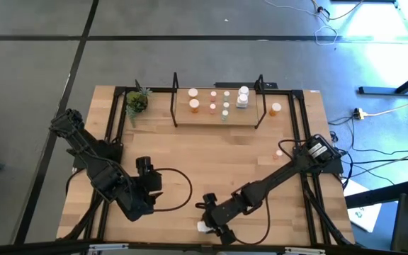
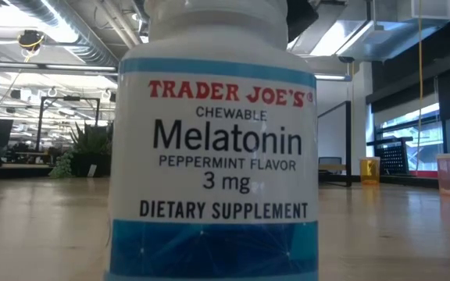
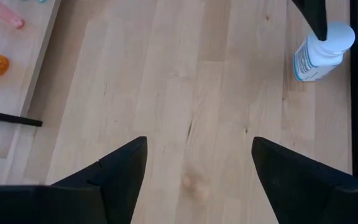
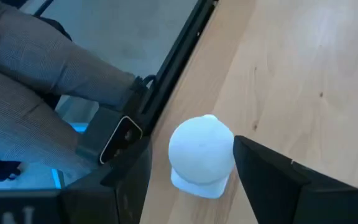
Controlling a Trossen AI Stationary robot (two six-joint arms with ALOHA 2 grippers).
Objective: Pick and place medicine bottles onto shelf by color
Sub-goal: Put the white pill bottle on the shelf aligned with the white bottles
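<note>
A white medicine bottle (image 4: 199, 152) with a white cap and a blue-banded label (image 2: 213, 156) stands upright at the table's near edge. My right gripper (image 4: 191, 149) is open and slants down over it, one finger on either side of the cap. My left gripper (image 3: 197, 149) hangs open above bare table at the near left (image 1: 144, 168), holding nothing. The shelf (image 1: 218, 117) stands at the far middle. On it stand orange (image 1: 194, 106), pinkish (image 1: 213, 106), pale green (image 1: 226, 106) and white (image 1: 243, 96) bottles. My right gripper has one finger (image 4: 253, 162) right beside the side of the white bottle's cap (image 4: 227, 146); whether they touch, I cannot tell. A gap shows between the cap and the other finger. The bottle stands upright on the table.
An orange bottle (image 1: 275, 108) stands on the table just right of the shelf, a pinkish one (image 1: 280, 152) nearer the right edge. A small potted plant (image 1: 136, 102) sits at the far left. The black table frame (image 4: 179, 62) runs close by the white bottle; a person's leg (image 4: 36, 68) is beyond it.
</note>
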